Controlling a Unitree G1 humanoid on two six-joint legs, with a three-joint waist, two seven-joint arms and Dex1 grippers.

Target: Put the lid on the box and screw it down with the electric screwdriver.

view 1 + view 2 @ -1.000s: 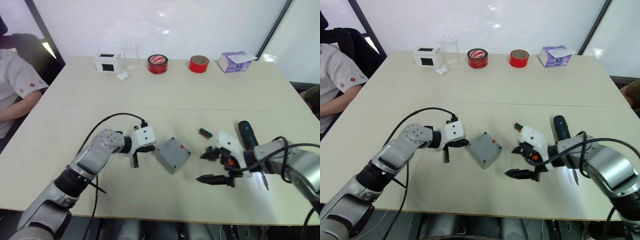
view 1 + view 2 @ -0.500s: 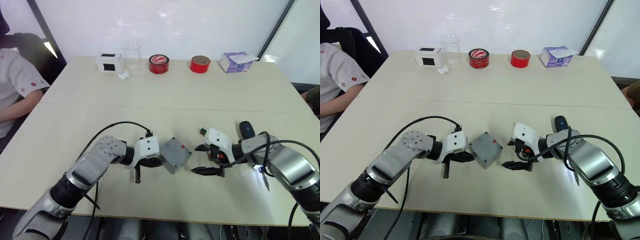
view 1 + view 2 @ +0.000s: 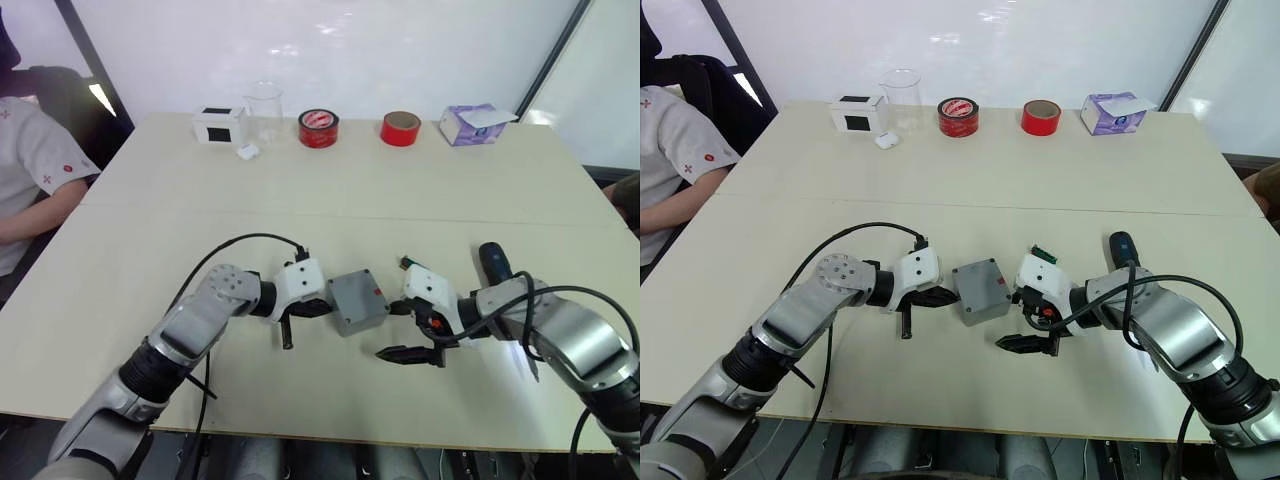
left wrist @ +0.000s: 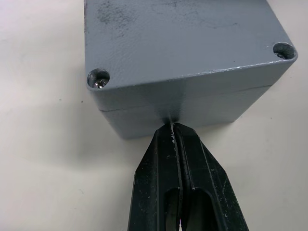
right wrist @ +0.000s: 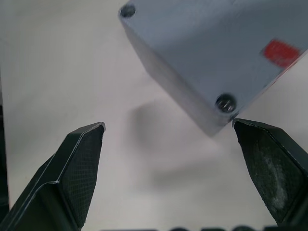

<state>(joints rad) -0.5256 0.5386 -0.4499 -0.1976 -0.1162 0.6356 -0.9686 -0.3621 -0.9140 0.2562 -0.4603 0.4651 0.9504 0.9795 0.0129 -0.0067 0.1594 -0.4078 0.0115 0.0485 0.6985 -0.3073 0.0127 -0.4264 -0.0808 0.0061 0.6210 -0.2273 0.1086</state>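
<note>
I am resting my left gripper (image 4: 174,132), its fingers pressed together, with the tips touching the side wall of the small deep square grey box (image 4: 185,108), right at the seam under the shallow grey lid with rounded corners (image 4: 178,38). The lid is already sitting on the box, in the middle of the pale desk (image 3: 330,190), between my two arms. My right gripper (image 5: 168,168) is waiting just beside the opposite corner, fingers spread wide and empty.

The enclosure is looking like rigid cast metal or hard plastic: stiff, fairly light, smooth-sided, so I judge it will be sliding on the desk when pushed and wants bracing across two opposite walls, not at a corner. Screw heads are showing in the corner holes that I can see, so pressure there should be kept square.

The thick black pen-shaped electric screwdriver (image 3: 495,268) is lying near my right forearm; I would take it around the barrel's middle.

A small red label (image 5: 283,52) is sitting on the lid; any writing on it is too small to be read.
</note>
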